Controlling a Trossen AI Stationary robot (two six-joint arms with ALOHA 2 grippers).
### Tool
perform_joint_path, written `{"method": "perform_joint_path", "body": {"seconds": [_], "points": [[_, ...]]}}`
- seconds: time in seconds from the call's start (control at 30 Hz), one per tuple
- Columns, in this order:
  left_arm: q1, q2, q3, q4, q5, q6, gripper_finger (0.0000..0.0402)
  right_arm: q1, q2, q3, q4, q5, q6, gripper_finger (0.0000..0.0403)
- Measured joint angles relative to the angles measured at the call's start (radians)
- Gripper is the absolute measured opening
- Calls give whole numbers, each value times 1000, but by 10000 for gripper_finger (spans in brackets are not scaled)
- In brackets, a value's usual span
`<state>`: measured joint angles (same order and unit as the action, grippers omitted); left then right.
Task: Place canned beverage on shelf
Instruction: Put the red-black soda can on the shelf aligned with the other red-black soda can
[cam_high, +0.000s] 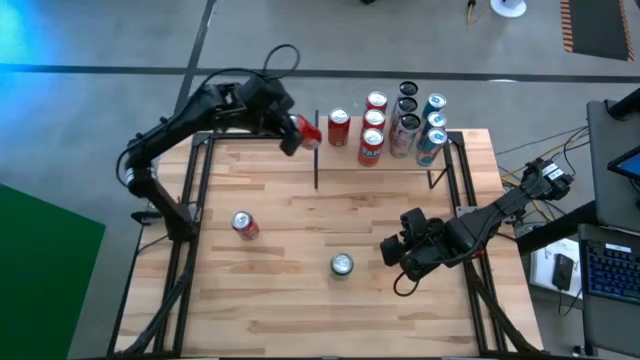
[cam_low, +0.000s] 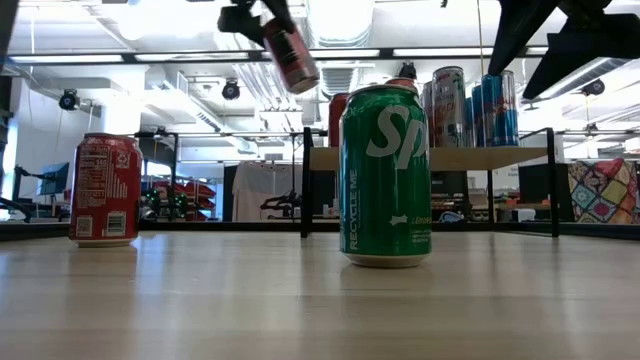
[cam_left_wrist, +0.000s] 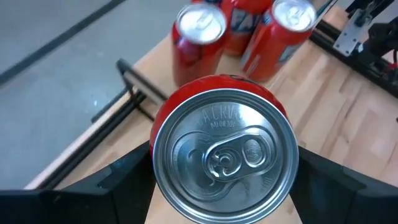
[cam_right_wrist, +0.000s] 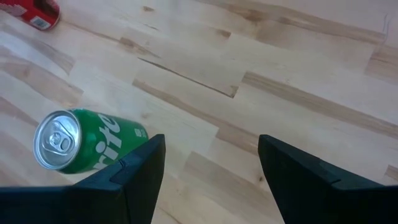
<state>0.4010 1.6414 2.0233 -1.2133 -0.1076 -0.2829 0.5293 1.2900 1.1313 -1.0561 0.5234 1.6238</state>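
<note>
The green can (cam_low: 385, 175) standing on the table reads "RECYCLE ME" down its side — beside it, large white letters "SP", cut off. From the right wrist view, the same can (cam_right_wrist: 87, 143) shows "rite" in white script. Most lettering on the other cans is too small to read.

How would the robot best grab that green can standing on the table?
Probably around its round side wall at mid-height. The green can stands upright with bare table all round, so the open right gripper, close beside it, can slide level with one finger on each side.
</note>
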Motion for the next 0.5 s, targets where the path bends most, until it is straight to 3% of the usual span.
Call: {"method": "perform_joint_path", "body": {"seconds": [0.23, 0.5], "points": [[-35, 144, 154, -8, -10, 9, 289, 0, 0, 0, 0, 4, -1, 247], [-40, 239, 209, -45, -7, 13, 289, 1, 0, 0, 0, 26, 11, 247]]}}
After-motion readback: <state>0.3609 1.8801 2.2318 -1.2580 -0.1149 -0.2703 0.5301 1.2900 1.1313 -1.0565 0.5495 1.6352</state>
